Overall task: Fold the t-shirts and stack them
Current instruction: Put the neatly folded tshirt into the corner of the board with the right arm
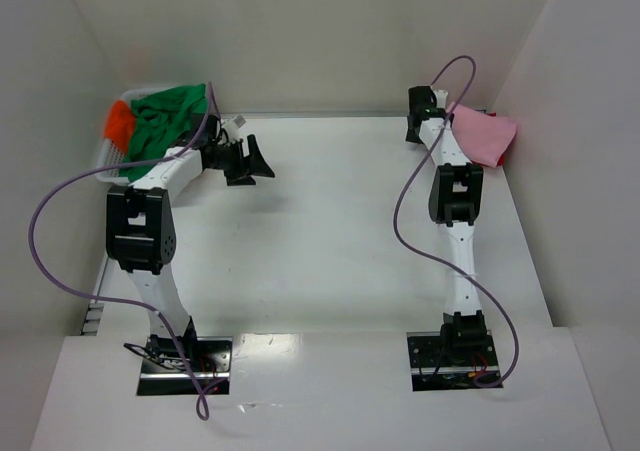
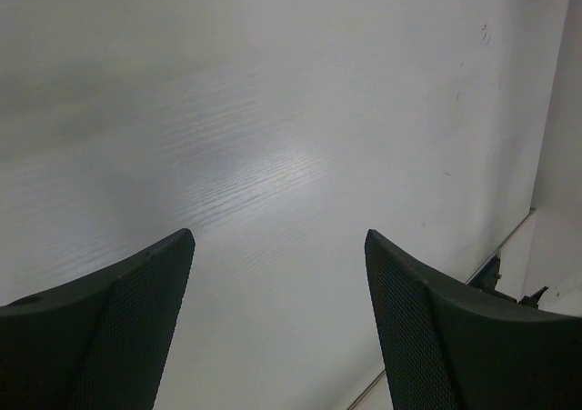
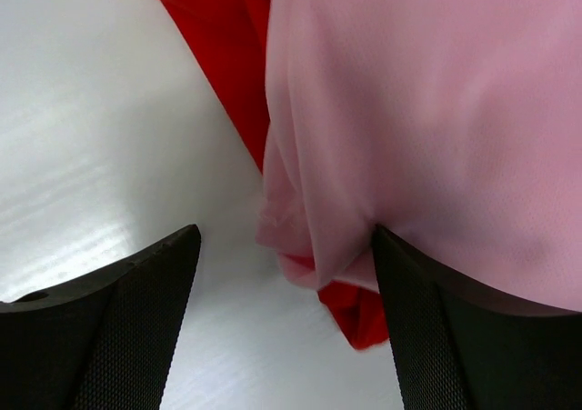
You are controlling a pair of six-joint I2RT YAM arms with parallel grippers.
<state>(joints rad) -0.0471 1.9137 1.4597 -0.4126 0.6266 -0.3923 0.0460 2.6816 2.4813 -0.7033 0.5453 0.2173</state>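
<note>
The light pink t-shirt (image 1: 485, 136) lies folded at the back right of the table, on top of the red t-shirt (image 3: 227, 37). My right gripper (image 1: 420, 121) is open at the pink shirt's left edge. In the right wrist view, the pink cloth (image 3: 427, 110) hangs between the open fingers and touches the right finger (image 3: 427, 337), and red cloth shows beneath it. The green t-shirt (image 1: 165, 116) and the orange t-shirt (image 1: 120, 123) lie crumpled in a basket at the back left. My left gripper (image 1: 262, 166) is open and empty over bare table (image 2: 273, 155).
A white basket (image 1: 108, 161) holds the green and orange shirts at the table's back left. White walls enclose the table at the left, back and right. Purple cables loop off both arms.
</note>
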